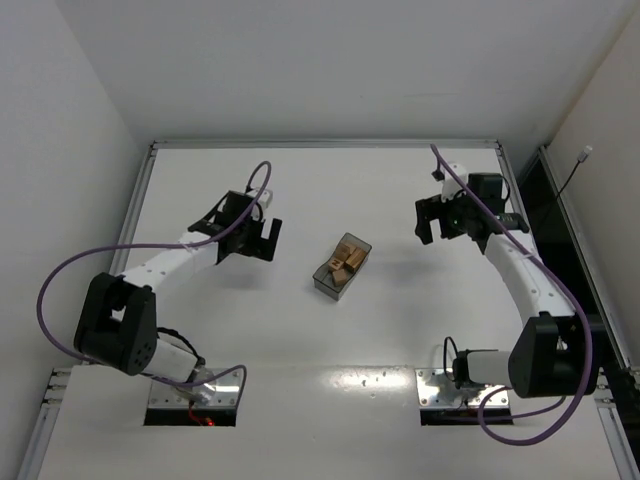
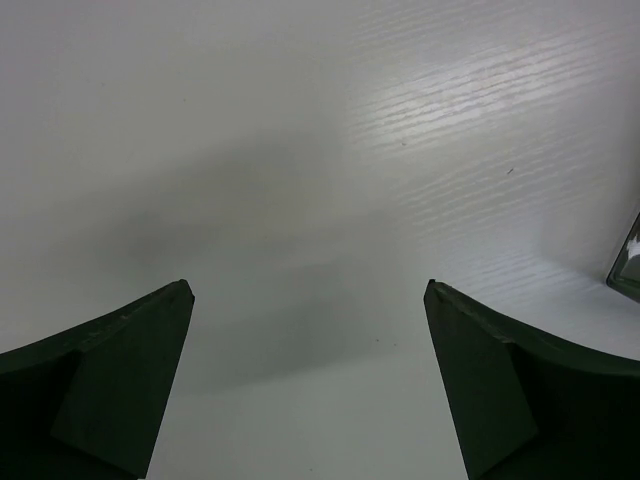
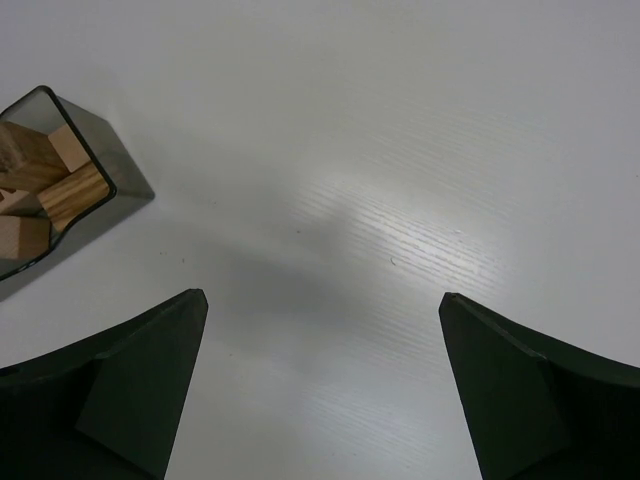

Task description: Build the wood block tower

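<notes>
**A:** Where are the blocks?

**B:** The blocks (image 1: 339, 266) lie jumbled in a small dark bin (image 1: 324, 287) at the middle of the table (image 1: 300, 350). No tower stands anywhere, and nothing is stacked yet.

**A:** And the arms?

**B:** There is one on either side of the bin, each well apart from it. The left gripper (image 1: 271, 240) hangs over bare table to the bin's left, jaws spread wide with nothing between them. The right gripper (image 1: 422, 222) mirrors it on the other side, equally wide and empty. Both point inward toward the bin. I take that as a ready pose, since the blocks sit between them where either arm could reach in.

**A:** What is the surface like?

**B:** It is white and matt, with a faint grain and a soft glare. A metal rim (image 1: 325, 144) runs round it. Plain white walls (image 1: 300, 60) close in on three sides, and purple cables (image 1: 60, 270) loop from each arm.
</notes>
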Robot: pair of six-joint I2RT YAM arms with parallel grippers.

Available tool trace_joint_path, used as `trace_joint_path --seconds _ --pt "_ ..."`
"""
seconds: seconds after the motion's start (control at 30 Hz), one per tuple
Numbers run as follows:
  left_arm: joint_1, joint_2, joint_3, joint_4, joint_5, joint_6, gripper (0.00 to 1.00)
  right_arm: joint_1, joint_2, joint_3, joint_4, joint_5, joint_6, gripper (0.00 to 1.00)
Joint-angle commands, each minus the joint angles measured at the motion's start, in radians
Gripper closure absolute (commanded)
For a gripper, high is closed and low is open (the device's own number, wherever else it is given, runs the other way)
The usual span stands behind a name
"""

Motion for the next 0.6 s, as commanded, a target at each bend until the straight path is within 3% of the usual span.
trace_joint_path --seconds 0.0,0.07,0.23,0.37,0.57 --pt "-0.008 -0.064 0.005 0.029 0.018 0.032 0.00 0.015 -0.017 0.001 0.035 0.003 -0.016 0.01" --pt "-0.068 -0.081 0.015 0.017 0.018 0.076 0.00 0.016 -0.017 -0.008 0.035 -0.006 -0.016 0.01" --pt "-0.243 -0.136 0.003 0.008 -0.131 0.101 0.13 0.016 -0.017 -0.020 0.035 -0.006 -0.016 0.01" --pt "-0.360 -0.156 0.012 -0.023 -0.131 0.101 0.19 0.016 -0.008 -0.020 0.026 -0.006 -0.016 0.01" --pt "-0.407 -0.109 0.043 -0.032 -0.045 0.036 0.24 0.016 -0.008 -0.020 0.026 -0.016 -0.016 0.01"
